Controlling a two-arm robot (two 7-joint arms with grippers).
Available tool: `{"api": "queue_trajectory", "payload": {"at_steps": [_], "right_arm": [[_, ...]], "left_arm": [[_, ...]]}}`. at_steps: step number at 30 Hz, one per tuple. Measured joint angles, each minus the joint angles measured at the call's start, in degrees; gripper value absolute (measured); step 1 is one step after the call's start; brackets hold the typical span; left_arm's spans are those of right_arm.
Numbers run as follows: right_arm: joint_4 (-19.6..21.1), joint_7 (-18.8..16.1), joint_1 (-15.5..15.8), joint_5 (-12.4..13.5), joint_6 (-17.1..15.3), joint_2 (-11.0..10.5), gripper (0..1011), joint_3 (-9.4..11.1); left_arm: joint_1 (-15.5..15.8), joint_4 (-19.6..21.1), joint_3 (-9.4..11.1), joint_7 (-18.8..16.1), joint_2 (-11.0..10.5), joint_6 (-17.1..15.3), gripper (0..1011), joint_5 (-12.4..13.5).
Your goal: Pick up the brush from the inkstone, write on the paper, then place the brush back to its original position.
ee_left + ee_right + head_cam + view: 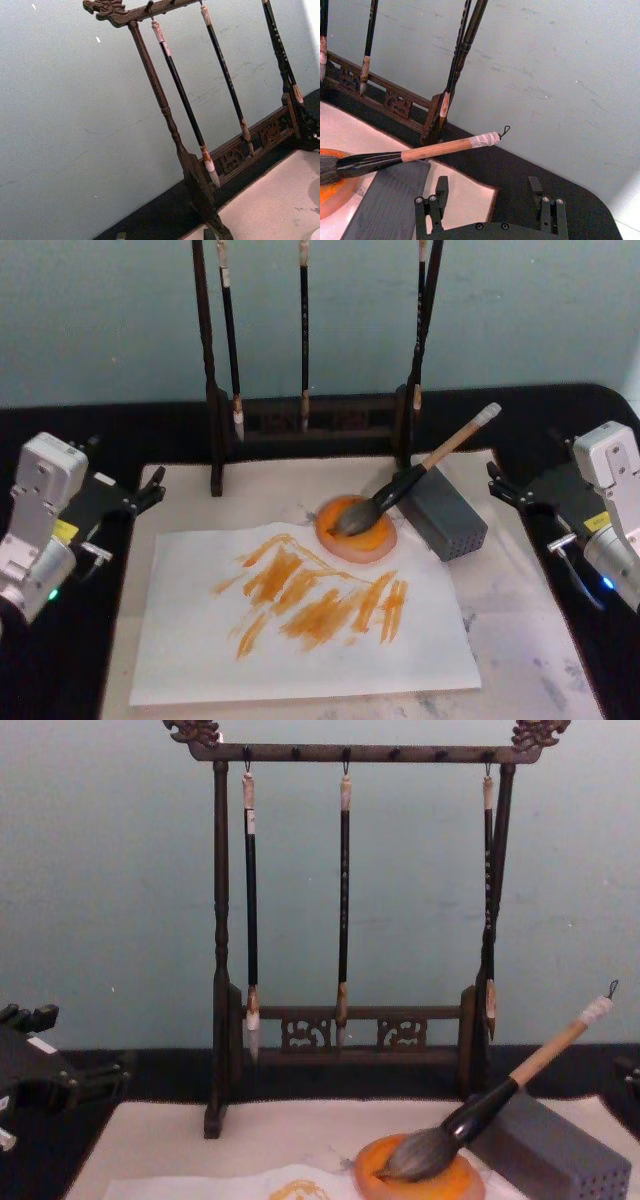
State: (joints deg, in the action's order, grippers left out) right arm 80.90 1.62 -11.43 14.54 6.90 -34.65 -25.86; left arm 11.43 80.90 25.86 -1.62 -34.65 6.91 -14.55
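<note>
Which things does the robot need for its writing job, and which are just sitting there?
Needed: brush, orange inkstone, white paper.

Just there: wooden brush rack, three thin hanging brushes, grey perforated box, cream felt mat. Left gripper and right gripper wait at the sides.

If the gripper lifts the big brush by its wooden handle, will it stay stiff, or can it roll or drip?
The brush has a wooden handle, so it should lift stiffly. Round, leaning on the grey box, it may roll if pushed. Its bristles lie in the orange inkstone, probably wet, so they may drip.
</note>
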Motion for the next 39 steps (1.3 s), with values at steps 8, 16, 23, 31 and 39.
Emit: {"api": "queue_trajectory", "payload": {"at_steps": [8,16,23,31,39], "right_arm": [[0.0,0.0,0.0,0.0,0.0,0.0,1000,0.0],[0.0,0.0,0.0,0.0,0.0,0.0,1000,0.0],[0.01,-0.89,0.23,0.55,-0.05,0.24,1000,0.54],[0.51,-8.17,1.08,10.09,-3.33,2.36,1000,4.27],[-0.31,-14.6,1.09,22.72,-10.94,6.07,1000,8.95]], "left_arm": [[0.0,0.0,0.0,0.0,0.0,0.0,1001,0.0],[0.0,0.0,0.0,0.0,0.0,0.0,1001,0.0],[0.0,0.0,0.0,0.0,0.0,0.0,1001,0.0],[0.0,0.0,0.0,0.0,0.0,0.0,1001,0.0],[0.0,0.0,0.0,0.0,0.0,0.0,1001,0.0]]}}
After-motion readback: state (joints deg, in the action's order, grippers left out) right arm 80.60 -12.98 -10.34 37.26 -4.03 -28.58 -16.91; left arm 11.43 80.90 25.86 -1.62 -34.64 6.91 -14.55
